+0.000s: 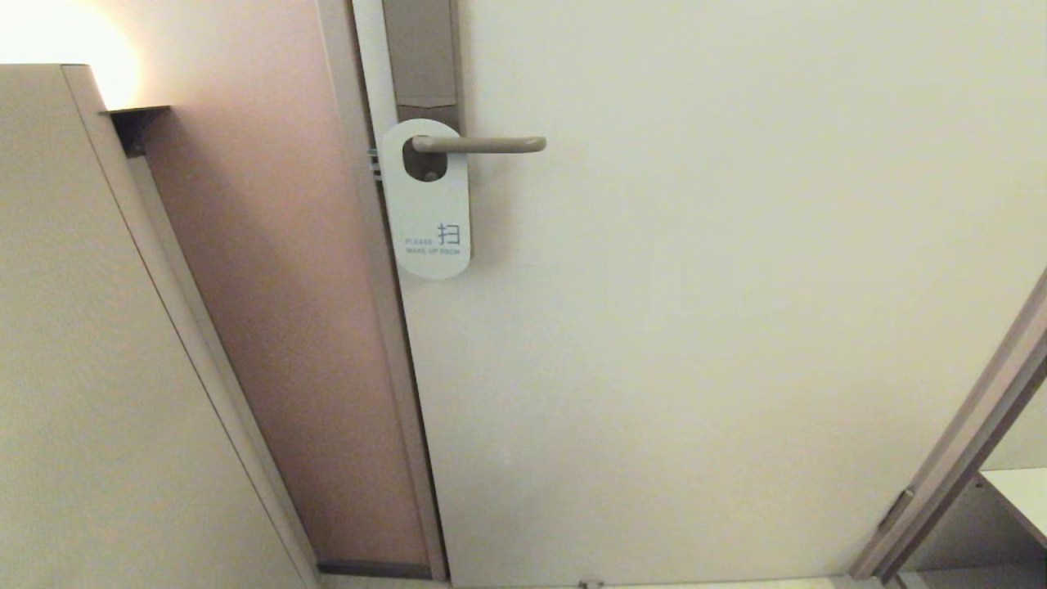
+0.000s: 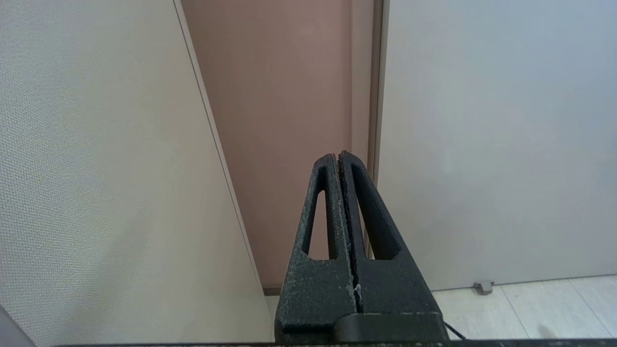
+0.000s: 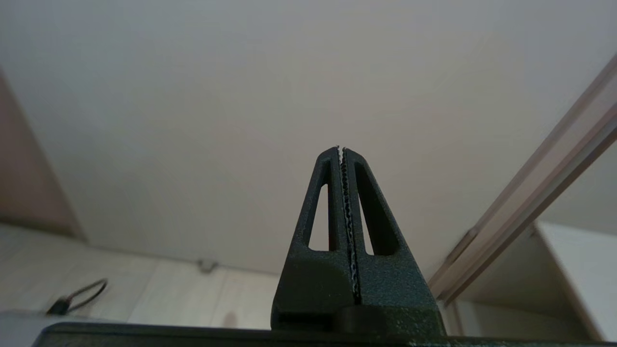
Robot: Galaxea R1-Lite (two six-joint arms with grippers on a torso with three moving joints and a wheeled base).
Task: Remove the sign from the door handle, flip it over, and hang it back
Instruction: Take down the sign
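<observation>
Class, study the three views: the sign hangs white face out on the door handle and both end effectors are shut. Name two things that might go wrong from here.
1. The sign hangs near the root of the door handle, beside the door edge, so sliding it off may snag.
2. The left end effector and right end effector are shut and low, out of the head view; reaching without opening could knock the sign askew.

Left end effector (image 2: 339,155) and right end effector (image 3: 341,148) both have fingers pressed together, holding nothing.
</observation>
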